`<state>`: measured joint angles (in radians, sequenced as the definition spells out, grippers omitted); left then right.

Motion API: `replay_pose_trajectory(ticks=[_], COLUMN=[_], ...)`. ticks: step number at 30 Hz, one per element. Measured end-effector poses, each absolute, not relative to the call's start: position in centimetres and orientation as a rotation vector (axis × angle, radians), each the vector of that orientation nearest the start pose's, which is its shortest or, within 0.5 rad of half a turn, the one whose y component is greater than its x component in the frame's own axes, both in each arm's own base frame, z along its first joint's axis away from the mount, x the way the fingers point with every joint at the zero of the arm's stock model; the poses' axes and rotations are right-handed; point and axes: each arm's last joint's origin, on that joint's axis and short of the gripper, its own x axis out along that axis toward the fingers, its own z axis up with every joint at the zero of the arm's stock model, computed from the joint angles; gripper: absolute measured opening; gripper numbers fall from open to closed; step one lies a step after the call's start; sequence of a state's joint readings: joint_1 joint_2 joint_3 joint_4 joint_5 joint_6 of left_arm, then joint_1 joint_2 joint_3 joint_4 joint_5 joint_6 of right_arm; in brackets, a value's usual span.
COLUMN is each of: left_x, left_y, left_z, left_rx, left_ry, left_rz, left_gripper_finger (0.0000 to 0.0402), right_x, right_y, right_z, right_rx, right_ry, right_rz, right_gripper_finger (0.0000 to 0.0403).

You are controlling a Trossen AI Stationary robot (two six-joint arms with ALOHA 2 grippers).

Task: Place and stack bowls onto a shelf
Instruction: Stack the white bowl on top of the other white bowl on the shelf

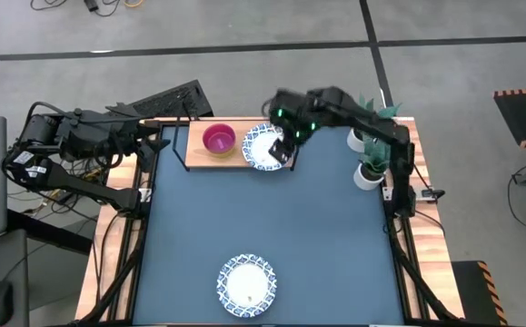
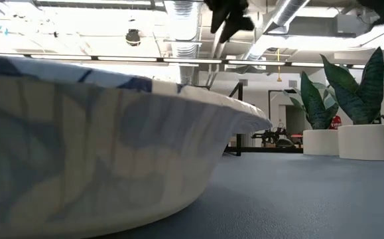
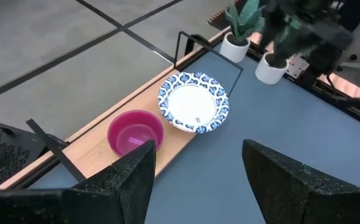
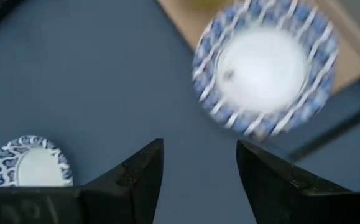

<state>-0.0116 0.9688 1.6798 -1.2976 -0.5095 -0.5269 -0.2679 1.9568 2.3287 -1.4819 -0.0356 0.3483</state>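
Note:
A magenta bowl and a white bowl with a blue patterned rim sit side by side on the shelf's wooden board at the table's far edge. The white one is at the board's right end. A second white bowl rests on the table near the front edge. It fills the left of the low view. My right gripper hangs open above the shelf's white bowl with nothing between its fingers. My left gripper is open and raised off the table's far left corner.
Two white plant pots with green leaves stand at the table's far right, close to the right arm. A black bin lies beyond the table's far left corner. Bare blue tabletop lies between the shelf and the near bowl.

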Motion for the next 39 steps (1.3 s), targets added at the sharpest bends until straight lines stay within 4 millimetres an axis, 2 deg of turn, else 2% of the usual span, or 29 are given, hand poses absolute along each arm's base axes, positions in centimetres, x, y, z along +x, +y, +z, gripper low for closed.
replay_pose_trajectory(ticks=[3, 5, 11, 17, 22, 27, 31, 34, 39], left_x=[9.5, 9.5, 9.5, 9.6, 9.5, 9.4, 9.3, 9.3, 9.3], left_y=[1.3, 1.2, 1.0, 0.8, 0.6, 0.6, 0.5, 0.5, 0.4], left_z=[47.5, 47.5, 47.4, 47.3, 47.1, 46.9, 46.9, 46.9, 46.9], left_rx=[-0.331, -0.313, -0.291, -0.273, -0.299, -0.310, -0.334, -0.326, -0.320], left_ry=[0.438, 0.448, 0.490, 0.523, 0.557, 0.582, 0.583, 0.596, 0.597], left_rz=[0.605, 0.589, 0.496, 0.403, 0.358, 0.346, 0.341, 0.308, 0.300], left_gripper_finger=[0.0224, 0.0224, 0.0224, 0.0224, 0.0224, 0.0224, 0.0224, 0.0224, 0.0224], right_x=[35.8, 36.7, 38.2, 40.3, 41.6, 42.1, 42.0, 41.2, 39.5], right_y=[-5.9, -3.5, 2.8, 8.1, 11.0, 13.3, 16.1, 17.6, 17.1], right_z=[40.2, 39.4, 37.6, 33.7, 30.7, 29.5, 27.7, 27.0, 25.7], right_rx=[0.489, 0.496, 0.598, 0.659, 0.653, 0.678, 0.753, 0.828, 0.908], right_ry=[1.124, 1.135, 1.171, 1.287, 1.367, 1.348, 1.309, 1.246, 1.112], right_rz=[-0.493, -0.544, -0.545, -0.492, -0.459, -0.429, -0.389, -0.395, -0.384], right_gripper_finger=[0.0226, 0.0226, 0.0226, 0.0226, 0.0226, 0.0226, 0.0226, 0.0226, 0.0226])
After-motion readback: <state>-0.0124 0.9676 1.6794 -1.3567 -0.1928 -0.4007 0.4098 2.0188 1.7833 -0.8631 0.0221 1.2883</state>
